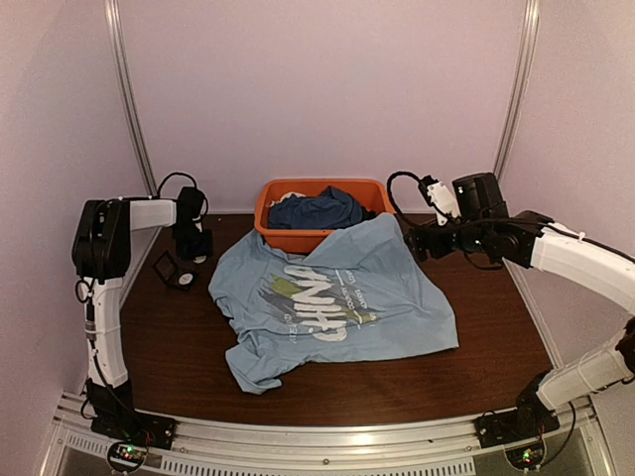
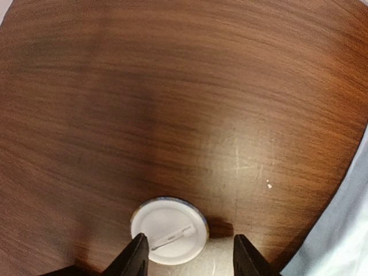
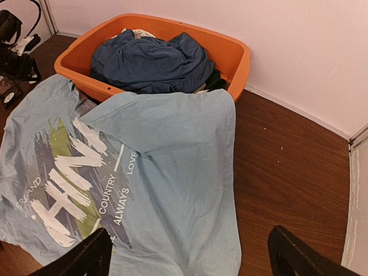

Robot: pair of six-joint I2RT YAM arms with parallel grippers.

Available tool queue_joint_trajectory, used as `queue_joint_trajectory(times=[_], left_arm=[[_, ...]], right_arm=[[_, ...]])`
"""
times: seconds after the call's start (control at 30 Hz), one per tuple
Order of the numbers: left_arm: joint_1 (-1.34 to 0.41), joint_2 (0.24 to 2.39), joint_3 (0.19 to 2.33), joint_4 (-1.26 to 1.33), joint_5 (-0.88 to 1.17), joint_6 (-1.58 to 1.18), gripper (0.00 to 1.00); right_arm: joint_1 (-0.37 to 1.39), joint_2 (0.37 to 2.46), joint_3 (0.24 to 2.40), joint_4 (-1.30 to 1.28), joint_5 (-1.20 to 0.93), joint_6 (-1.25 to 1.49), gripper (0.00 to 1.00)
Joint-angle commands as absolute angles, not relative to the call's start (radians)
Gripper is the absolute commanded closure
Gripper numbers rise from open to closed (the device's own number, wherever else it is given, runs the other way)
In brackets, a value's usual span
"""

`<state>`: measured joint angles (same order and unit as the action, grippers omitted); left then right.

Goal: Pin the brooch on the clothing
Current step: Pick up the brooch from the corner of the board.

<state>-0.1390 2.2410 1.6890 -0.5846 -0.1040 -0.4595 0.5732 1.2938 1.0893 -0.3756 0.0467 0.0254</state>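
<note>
Dark wooden table (image 1: 496, 327) lies under the left claw (image 2: 190, 247) at its far left, fingers spread, with the brooch (image 2: 168, 230) flat on the wood between them, white back and pin facing up, and a black case (image 1: 171, 270) just beside. To the right the shirt (image 1: 337, 297) lies spread print-up mid-table, its far edge draped over an orange basket (image 1: 298, 238) holding a dark blue garment (image 1: 317, 210). Over the shirt's far right corner the right claw (image 3: 190, 253) hangs spread wide, gripping nothing.
</note>
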Motion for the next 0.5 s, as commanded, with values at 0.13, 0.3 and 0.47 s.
queue_joint_trajectory(times=[0.13,0.3,0.47], left_arm=[[-0.123,2.187,1.635,-0.534,-0.022,-0.580,0.46],[-0.122,2.148,1.582,-0.507,-0.002,-0.624,0.46],[-0.123,2.122,1.516,-0.437,0.080,-0.700,0.46]], right_arm=[[0.580,1.285,1.086,-0.391,0.064,0.028,0.04],[0.583,1.289,1.086,-0.387,0.064,0.030,0.04],[0.584,1.297,1.086,-0.383,0.059,0.033,0.04]])
